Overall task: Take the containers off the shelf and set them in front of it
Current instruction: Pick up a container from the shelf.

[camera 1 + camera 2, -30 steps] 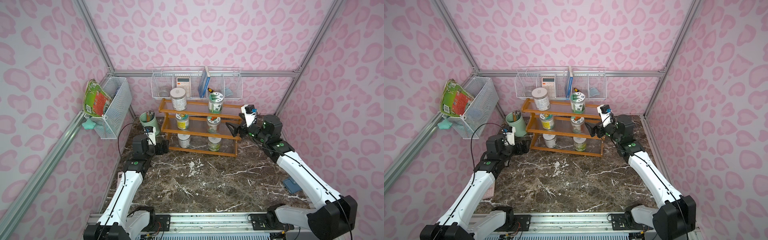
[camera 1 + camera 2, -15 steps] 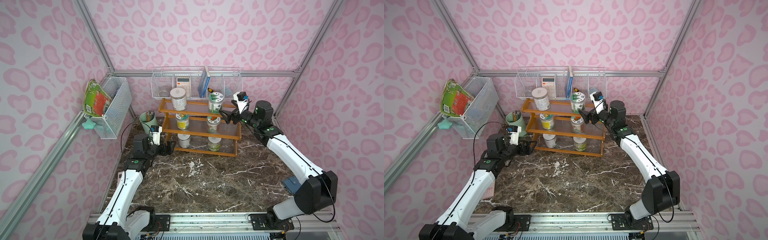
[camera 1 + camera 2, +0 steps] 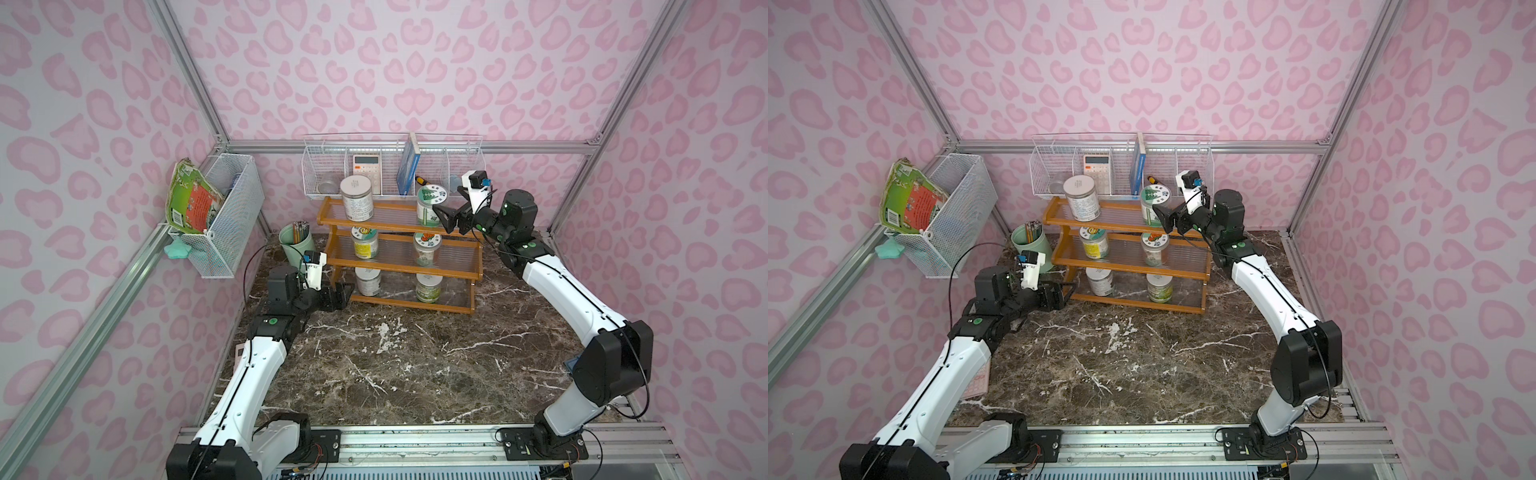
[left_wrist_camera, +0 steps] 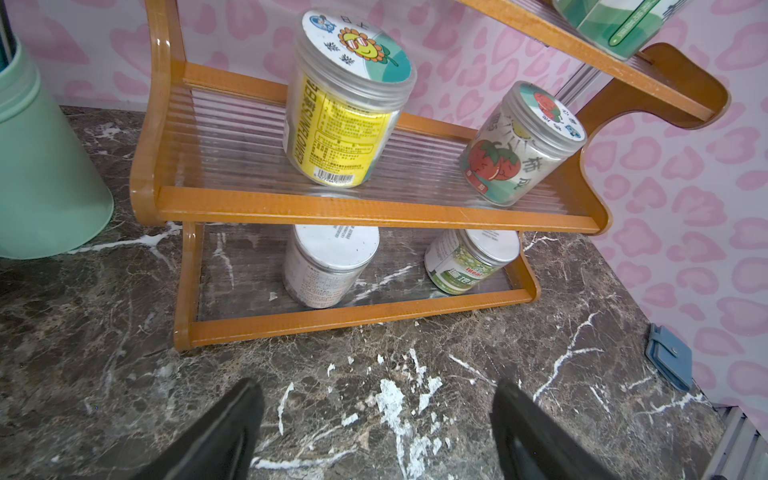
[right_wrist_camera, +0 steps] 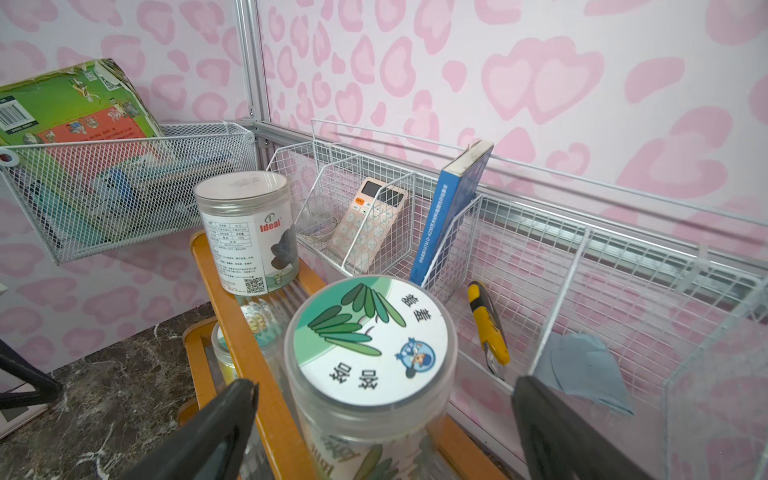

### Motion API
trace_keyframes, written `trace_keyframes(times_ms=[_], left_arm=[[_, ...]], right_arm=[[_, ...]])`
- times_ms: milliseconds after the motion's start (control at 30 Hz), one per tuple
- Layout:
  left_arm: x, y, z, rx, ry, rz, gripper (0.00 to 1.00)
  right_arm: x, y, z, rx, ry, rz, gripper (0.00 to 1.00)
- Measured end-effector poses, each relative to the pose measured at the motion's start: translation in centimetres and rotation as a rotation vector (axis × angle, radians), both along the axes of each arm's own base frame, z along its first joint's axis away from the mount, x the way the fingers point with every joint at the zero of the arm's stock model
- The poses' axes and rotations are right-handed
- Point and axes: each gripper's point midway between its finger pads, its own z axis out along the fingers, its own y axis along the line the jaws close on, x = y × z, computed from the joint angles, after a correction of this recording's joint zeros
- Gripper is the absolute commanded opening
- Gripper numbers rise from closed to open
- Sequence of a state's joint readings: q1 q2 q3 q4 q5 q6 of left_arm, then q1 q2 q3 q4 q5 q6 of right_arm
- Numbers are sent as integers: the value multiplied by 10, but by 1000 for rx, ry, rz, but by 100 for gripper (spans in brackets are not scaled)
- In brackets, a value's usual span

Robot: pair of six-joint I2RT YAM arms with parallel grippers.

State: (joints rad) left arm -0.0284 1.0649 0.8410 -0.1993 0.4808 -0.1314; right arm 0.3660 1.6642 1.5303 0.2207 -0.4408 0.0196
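- While all six containers stand on the shelf [image 3: 405,270], two to a tier, nothing yet sits on the marble tabletop [image 3: 395,365] in front of it, so I judge the task barely begun.
- At the left, the left gripper [image 3: 344,292] hovers well above the tabletop just off the shelf's left post, its fingers spread wide and empty. Its wrist view looks towards the white-lidded jar [image 4: 330,266] on the bottom tier.
- That jar sits tucked under the middle tier, so a reach from too high would likely knock a finger against the front rail. A wide swing could clip the mint pencil cup [image 3: 296,245] just beside the shelf.
- On the middle tier, the sunflower jar [image 3: 365,243] and the tomato jar [image 3: 426,249] stand directly below the top pair. Anything toppled from above would probably strike them.
- At the right, the right gripper [image 3: 445,218] is up at the top tier with its fingers spread on either side of the green-lidded jar [image 5: 370,345]. They are not pinching it, and I cannot tell whether either touches.
- Closing near the smooth lid could let the jar slip or tip. The far finger works close to the wire basket [image 5: 540,257] behind — it might snag there. Dragging the jar out without lifting it could catch it on the raised front rail and drop it.
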Motion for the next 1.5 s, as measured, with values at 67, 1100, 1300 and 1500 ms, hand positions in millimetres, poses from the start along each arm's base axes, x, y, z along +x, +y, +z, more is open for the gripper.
trace_keyframes(times_ms=[67, 1100, 1300, 1500], left_arm=[[0, 0, 0, 0, 2, 0, 89], [0, -1, -3, 2, 12, -5, 89], [0, -1, -3, 2, 12, -5, 89], [0, -1, -2, 2, 10, -5, 89]], right_arm=[[2, 2, 0, 4, -3, 6, 99], [31, 24, -26, 17, 21, 8, 88], [32, 25, -26, 22, 25, 8, 76], [29, 24, -23, 24, 22, 8, 74]])
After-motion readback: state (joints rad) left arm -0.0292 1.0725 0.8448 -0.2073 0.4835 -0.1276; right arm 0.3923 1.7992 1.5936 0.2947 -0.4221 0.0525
